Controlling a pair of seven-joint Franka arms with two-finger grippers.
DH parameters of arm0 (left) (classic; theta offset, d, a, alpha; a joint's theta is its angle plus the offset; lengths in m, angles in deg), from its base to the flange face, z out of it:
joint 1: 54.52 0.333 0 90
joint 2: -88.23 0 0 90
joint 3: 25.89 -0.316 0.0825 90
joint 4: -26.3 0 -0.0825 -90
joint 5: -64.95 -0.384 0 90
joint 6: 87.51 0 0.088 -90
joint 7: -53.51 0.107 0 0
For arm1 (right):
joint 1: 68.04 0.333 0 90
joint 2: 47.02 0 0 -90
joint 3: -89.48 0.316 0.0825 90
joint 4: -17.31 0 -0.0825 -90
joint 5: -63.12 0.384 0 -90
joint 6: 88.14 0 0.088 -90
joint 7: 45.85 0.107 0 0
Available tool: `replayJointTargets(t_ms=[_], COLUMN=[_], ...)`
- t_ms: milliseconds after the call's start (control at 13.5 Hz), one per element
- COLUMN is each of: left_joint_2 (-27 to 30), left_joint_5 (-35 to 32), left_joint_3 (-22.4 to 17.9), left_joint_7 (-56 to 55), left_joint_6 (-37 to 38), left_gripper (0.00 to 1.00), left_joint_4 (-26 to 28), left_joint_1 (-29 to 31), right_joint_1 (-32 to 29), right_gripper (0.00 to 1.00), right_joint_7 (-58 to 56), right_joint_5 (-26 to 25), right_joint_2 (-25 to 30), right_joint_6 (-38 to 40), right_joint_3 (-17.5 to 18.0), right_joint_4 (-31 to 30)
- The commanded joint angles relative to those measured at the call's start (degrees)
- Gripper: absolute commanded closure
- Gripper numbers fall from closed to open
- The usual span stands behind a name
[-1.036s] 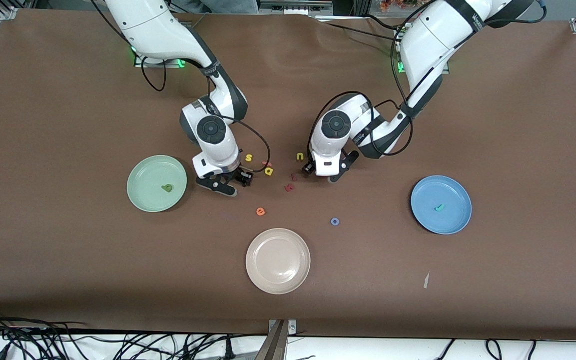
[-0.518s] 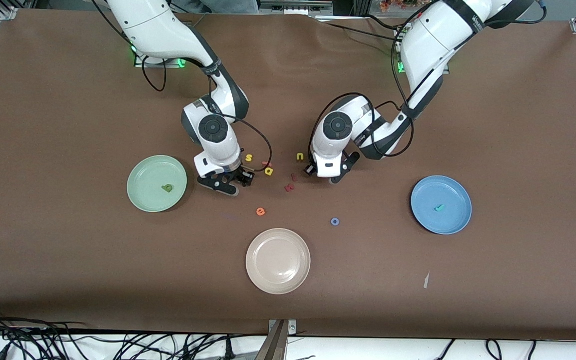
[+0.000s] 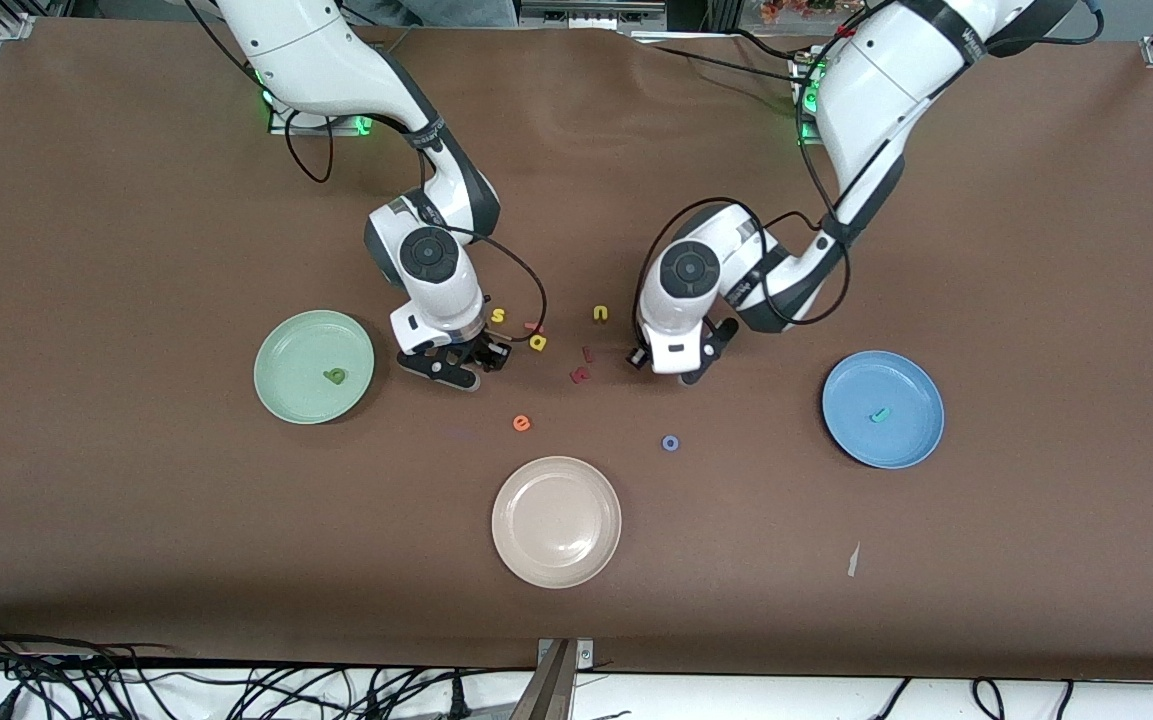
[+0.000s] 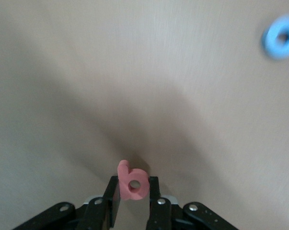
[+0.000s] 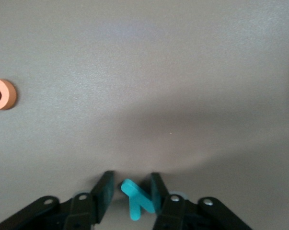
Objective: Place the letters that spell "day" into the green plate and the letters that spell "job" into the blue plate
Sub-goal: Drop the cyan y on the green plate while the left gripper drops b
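In the front view, at the right arm's end of the table, the green plate point(image 3: 314, 366) carries the dark green d point(image 3: 335, 376). Just beside it toward the table's middle, the right gripper point(image 3: 456, 366) is down at the table, and its wrist view shows the teal y point(image 5: 137, 196) lying between its fingers point(image 5: 103, 190) with its long stroke slanted across the gap; the jaws stand close on either side, but whether they have actually pinched the letter cannot be told from this angle. The plate lies a short way from this gripper toward the right arm's end, so that carry is short. The yellow a point(image 3: 537, 342) rests on the table near the yellow s point(image 3: 498, 316), unclaimed. Next, the left gripper point(image 3: 673, 362) has its jaws closed on the salmon-red b point(image 4: 132, 181), held upright between the fingertips. The blue ring o point(image 3: 670, 442) lies on the table nearer the camera. The blue plate point(image 3: 882, 408), holding the teal j point(image 3: 877, 415), lies toward the left arm's end, the direction the b must travel.
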Motion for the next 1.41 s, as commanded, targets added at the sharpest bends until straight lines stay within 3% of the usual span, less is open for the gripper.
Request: replayJointTargets(t_ms=[0, 296, 740, 814, 888, 962, 1109, 1331], left_joint_2=[1.2, 1.9, 2.3, 2.1, 1.9, 1.9, 2.3, -1.9], left_joint_5=[0.5, -0.6, -5.3, -6.8, -7.8, -7.8, -6.8, -2.1], left_joint_3=[0.4, 0.2, -0.1, -0.1, 0.0, 0.0, 0.7, 0.5], left_joint_7=[9.8, 32.5, 58.3, 62.5, 68.6, 71.7, 69.1, 58.2], left_joint_6=[10.1, 14.0, 15.9, 16.1, 17.4, 19.0, 19.8, 19.7], left_gripper=[0.95, 0.95, 0.90, 0.81, 0.15, 0.00, 0.00, 0.00], left_joint_4=[-6.1, -6.8, -6.5, -6.0, -6.0, -6.6, -7.5, -15.0], left_joint_1=[4.2, 13.7, 25.5, 26.6, 26.9, 26.4, 25.4, 18.0], right_joint_1=[0.9, 0.9, 0.2, -1.2, -2.9, -5.1, -10.0, -15.9], right_gripper=[0.74, 0.88, 0.92, 0.92, 0.92, 0.92, 0.92, 0.90], right_joint_7=[1.4, 0.8, -2.2, -4.8, -8.3, -12.7, -22.8, -34.8], right_joint_5=[-0.9, -1.2, -1.3, -1.3, -1.3, -1.3, -1.3, -1.5], right_joint_2=[-1.6, -1.5, 1.4, 3.1, 5.4, 7.8, 12.3, 17.4], right_joint_6=[-0.5, -0.4, 2.5, 5.2, 8.3, 11.8, 17.5, 18.8], right_joint_3=[-0.3, -0.3, -0.5, -0.5, -0.5, -0.5, -0.5, -0.6], right_joint_4=[-0.3, -0.3, -0.3, -0.3, -0.3, -0.5, -1.6, -6.4])
